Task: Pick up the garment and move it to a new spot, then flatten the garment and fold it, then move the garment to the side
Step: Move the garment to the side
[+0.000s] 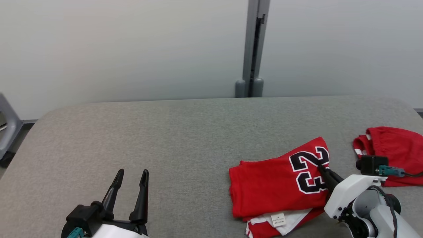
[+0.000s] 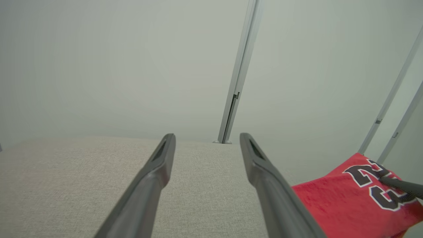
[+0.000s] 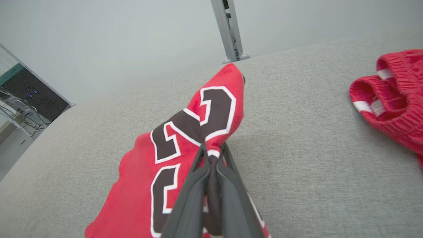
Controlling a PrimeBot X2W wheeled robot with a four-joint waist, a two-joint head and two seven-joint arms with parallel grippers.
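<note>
The garment is a red jersey with a black and white "23", folded on the right part of the grey table; a white inner label shows at its near edge. My right gripper is shut on the cloth by the number, and in the right wrist view its fingers pinch a fold of the garment that lifts slightly. My left gripper stands open near the front left, holding nothing; its fingers point across bare table, with the garment off to the right.
A second red piece of clothing with white stripes lies at the table's right edge, also seen in the right wrist view. A grey post stands against the wall behind the table. A grey chair part sits far left.
</note>
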